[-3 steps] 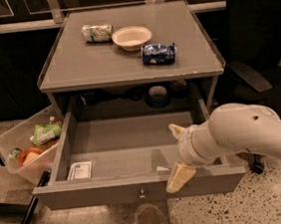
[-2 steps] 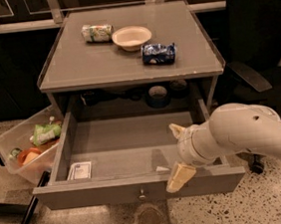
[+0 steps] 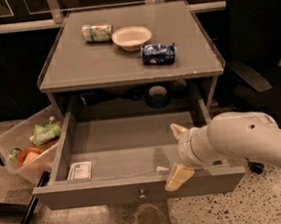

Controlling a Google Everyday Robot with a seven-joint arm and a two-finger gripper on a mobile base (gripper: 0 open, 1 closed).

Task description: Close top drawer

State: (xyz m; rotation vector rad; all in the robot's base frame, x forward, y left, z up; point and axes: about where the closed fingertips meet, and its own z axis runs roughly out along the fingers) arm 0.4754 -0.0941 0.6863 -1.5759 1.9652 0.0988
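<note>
The top drawer (image 3: 138, 187) is pulled far out of the grey cabinet, its flat grey front panel facing me with one small round metal knob (image 3: 142, 195) at its centre. Inside lies a small white packet (image 3: 80, 170) at the front left. My gripper (image 3: 177, 152) reaches in from the right on a white arm. It is open, with one cream fingertip (image 3: 177, 176) over the front panel's top edge right of the knob, and the other finger (image 3: 177, 129) above the drawer's inside.
On the cabinet top (image 3: 75, 65) lie a green can (image 3: 97, 32), a white bowl (image 3: 131, 37) and a blue can (image 3: 158, 53). A clear bin (image 3: 14, 147) with snacks stands on the floor at left. A black chair (image 3: 259, 46) stands at right.
</note>
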